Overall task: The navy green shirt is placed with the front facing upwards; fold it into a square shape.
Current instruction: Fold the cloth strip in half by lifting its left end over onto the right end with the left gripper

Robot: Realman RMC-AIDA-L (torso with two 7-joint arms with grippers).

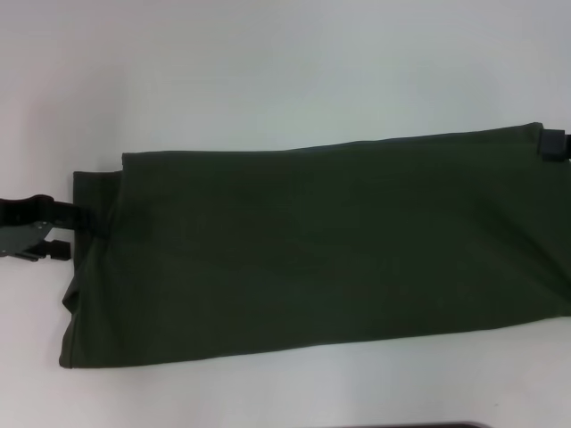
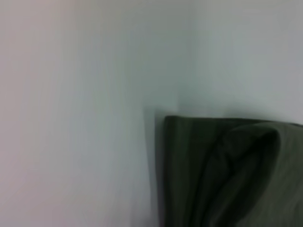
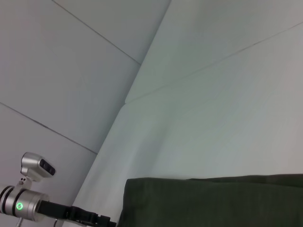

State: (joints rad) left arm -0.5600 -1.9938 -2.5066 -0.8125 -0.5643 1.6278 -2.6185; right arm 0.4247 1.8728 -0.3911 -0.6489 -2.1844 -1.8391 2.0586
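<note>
The navy green shirt (image 1: 321, 250) lies across the white table as a long folded band, plain cloth facing up. My left gripper (image 1: 71, 233) is at the band's left end, open, with its upper finger (image 1: 70, 214) touching the cloth edge and its lower finger just short of it. A small part of my right gripper (image 1: 558, 144) shows at the band's far right corner, on or against the cloth. The left wrist view shows a layered shirt end (image 2: 227, 175) with a rounded fold. In the right wrist view the shirt's edge (image 3: 213, 201) and the left arm (image 3: 28, 203) appear.
The white table (image 1: 268, 62) extends bare behind the shirt, and a narrower strip runs in front of it. A dark edge (image 1: 446, 425) shows at the bottom of the head view. Pale wall panels (image 3: 71, 56) rise behind the table in the right wrist view.
</note>
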